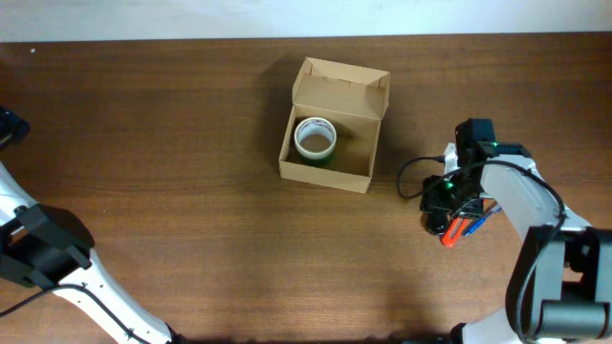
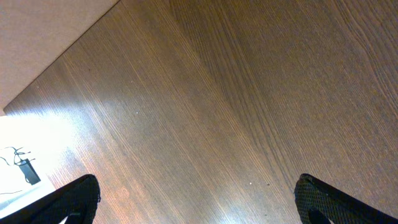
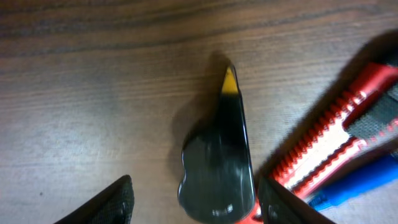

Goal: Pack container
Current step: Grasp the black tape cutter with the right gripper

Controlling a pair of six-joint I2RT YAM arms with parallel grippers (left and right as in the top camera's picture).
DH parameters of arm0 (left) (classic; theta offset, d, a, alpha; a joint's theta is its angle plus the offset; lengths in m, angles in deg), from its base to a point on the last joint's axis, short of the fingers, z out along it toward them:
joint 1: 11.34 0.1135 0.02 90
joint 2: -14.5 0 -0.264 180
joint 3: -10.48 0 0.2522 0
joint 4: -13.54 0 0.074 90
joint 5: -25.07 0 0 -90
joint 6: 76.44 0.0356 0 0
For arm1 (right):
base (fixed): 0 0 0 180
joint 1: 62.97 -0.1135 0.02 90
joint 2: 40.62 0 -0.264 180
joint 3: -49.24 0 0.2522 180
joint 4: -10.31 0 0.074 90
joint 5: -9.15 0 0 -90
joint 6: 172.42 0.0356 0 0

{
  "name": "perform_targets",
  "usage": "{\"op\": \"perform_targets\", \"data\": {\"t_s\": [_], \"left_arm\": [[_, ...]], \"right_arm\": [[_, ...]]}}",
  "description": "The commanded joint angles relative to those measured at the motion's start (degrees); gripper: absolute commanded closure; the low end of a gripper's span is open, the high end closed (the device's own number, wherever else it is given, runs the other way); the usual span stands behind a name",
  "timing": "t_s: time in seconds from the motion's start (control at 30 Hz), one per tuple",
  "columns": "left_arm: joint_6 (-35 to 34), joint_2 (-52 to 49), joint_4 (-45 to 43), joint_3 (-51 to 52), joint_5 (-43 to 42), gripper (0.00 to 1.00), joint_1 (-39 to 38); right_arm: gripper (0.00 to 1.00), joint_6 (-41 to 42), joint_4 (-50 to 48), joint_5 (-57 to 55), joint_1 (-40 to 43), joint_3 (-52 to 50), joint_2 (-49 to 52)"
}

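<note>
The container (image 1: 323, 176) is a tan cardboard box standing open at mid-table, its flap lid raised at the back. A white and green tape roll (image 1: 299, 139) lies flat inside it. My right gripper (image 3: 199, 202) is open and low over the table at the right (image 1: 445, 203). Its fingers sit either side of a glossy black object with a yellow tip (image 3: 221, 149), without touching it. My left gripper (image 2: 199, 202) is open and empty above bare wood, far from the container.
A red utility knife (image 3: 329, 124) and a blue tool (image 3: 354, 183) lie just right of the black object, touching it or nearly so. They show under the right gripper in the overhead view (image 1: 452, 232). The left arm's base stands at the front left (image 1: 43, 248).
</note>
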Motion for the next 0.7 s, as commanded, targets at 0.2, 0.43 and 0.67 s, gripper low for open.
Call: {"op": "perform_targets", "data": {"t_s": [0.2,0.43,0.67], "left_arm": [[-0.8,1.4,0.0,0.3,-0.2,0.0,0.2],[-0.7,1.4,0.0,0.3,-0.2,0.0,0.2],[-0.8,1.4,0.0,0.3,-0.2,0.0,0.2]], "right_arm": [[0.35,-1.9,-1.4,-5.8,-0.6,0.0,3.3],[0.37,-1.9,-1.6,-5.7,-0.6,0.0,4.4],[0.42,-1.8,-1.6,-5.3,-1.7,-0.1,7.5]]}}
